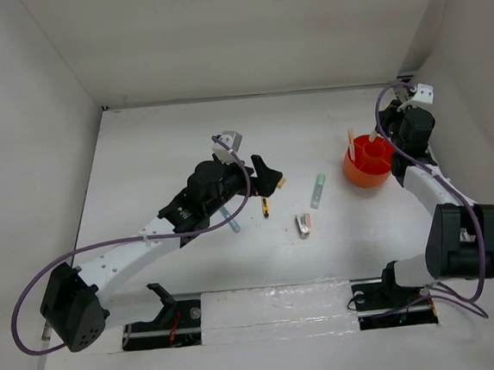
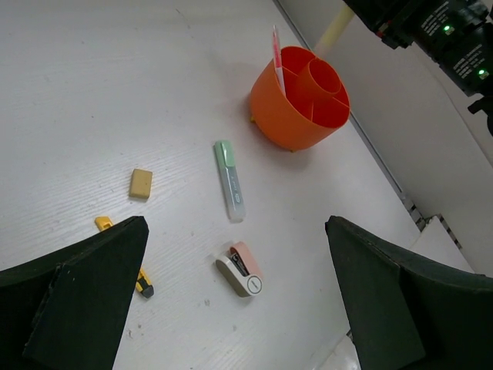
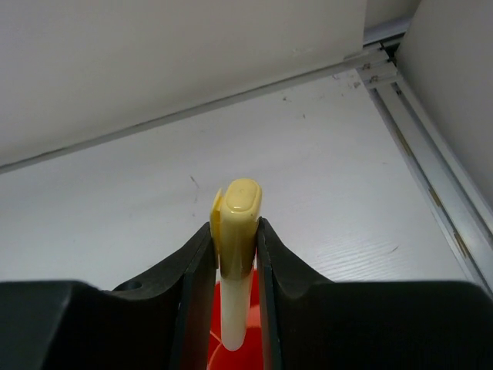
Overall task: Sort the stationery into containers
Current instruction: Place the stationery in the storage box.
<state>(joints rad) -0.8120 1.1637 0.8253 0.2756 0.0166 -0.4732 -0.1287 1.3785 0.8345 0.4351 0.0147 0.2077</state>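
R gripper [image 3: 235, 231] clamps pale yellow marker [image 3: 238, 262] upright over orange tub [image 1: 363, 176], far right; nxt: lower, release into compartment; L gripper [image 1: 264, 174] wide open mid-table.

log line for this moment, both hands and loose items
right hand: shut on pale yellow marker over orange tub | left hand: open, empty | loose: green marker, eraser

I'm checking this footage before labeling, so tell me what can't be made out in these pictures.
Blue pen, top view: mostly hidden under the left arm.
Yellow-black pen, left wrist view: middle hidden behind a finger of the left tool.
Orange tub, right wrist view: only a sliver shows between the right tool and its pale yellow marker, so the compartment below is unclear.
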